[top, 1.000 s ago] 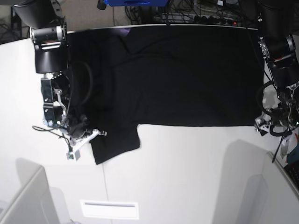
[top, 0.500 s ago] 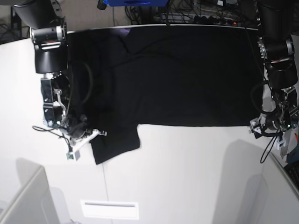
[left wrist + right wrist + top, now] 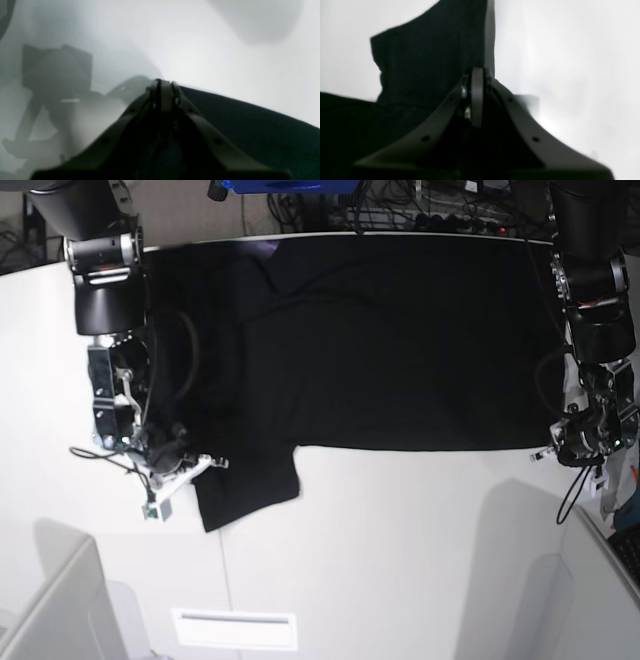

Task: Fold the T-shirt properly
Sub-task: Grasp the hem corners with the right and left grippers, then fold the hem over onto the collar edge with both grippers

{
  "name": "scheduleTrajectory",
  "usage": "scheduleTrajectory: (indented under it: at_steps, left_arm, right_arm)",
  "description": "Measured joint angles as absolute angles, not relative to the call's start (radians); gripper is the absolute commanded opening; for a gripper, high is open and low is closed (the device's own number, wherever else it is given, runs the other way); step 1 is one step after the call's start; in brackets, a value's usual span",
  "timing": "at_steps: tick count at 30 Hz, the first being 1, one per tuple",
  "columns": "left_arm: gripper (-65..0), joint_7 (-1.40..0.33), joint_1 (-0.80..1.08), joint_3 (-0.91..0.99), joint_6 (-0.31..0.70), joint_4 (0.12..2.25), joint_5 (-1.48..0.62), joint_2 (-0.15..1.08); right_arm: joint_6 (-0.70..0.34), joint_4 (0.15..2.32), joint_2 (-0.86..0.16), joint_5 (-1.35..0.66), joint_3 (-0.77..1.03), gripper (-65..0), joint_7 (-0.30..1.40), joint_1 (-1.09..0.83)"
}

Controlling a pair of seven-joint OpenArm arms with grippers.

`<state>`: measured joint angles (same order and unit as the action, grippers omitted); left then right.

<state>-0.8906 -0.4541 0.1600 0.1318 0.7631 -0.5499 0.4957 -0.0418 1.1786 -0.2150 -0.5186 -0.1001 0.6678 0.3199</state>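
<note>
The T-shirt [image 3: 380, 340] lay spread flat and plain black over the far half of the white table [image 3: 400, 550], its near hem running straight across the middle and one sleeve [image 3: 245, 490] sticking out toward the near edge on the right arm's side. No print showed.

The right gripper [image 3: 477, 75] sat at the edge of that sleeve with its jaws brought together; the cloth passed right up to the tips, and it appeared pinched, though the blur left this uncertain. The left gripper [image 3: 162, 86] was at the opposite hem corner, jaws likewise drawn together at the cloth's edge; whether fabric was actually caught between them could not be told.

The likely risk was uneven hold: if one side had only a thin layer or nothing, a lift would have dragged the shirt askew and wrinkled it.

Cables [image 3: 420, 210] cluttered the floor beyond the far edge, near the collar end. A pale slotted panel [image 3: 235, 628] lay on the near table, well apart from the shirt.
</note>
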Motion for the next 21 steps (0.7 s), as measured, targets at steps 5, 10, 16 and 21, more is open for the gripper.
scheduleTrajectory:
  at_steps: [5,10,16,21]
  left_arm:
    - [-65.0,-0.948,-0.374,0.167,0.263,0.907,-0.554,0.487]
    - [-65.0,-1.037,-0.277,0.278,0.263,1.065,-0.549,0.471]
    - [-65.0,-1.219,-0.147,0.445,0.373,1.318,-0.635,0.482]
    - [-65.0,-1.275,-0.014,0.511,0.371,1.481,-0.652,0.475]
  right_arm:
    - [-0.039,1.285,-0.218,-0.515,-0.1,-65.0,0.673,0.276]
    - [-0.038,1.368,-0.218,-0.512,-0.007,-65.0,0.678,0.218]
    - [-0.039,1.457,-0.232,-0.518,0.019,-65.0,0.677,0.152]
    - [-0.035,1.526,-0.246,-0.508,0.023,-65.0,0.683,0.066]
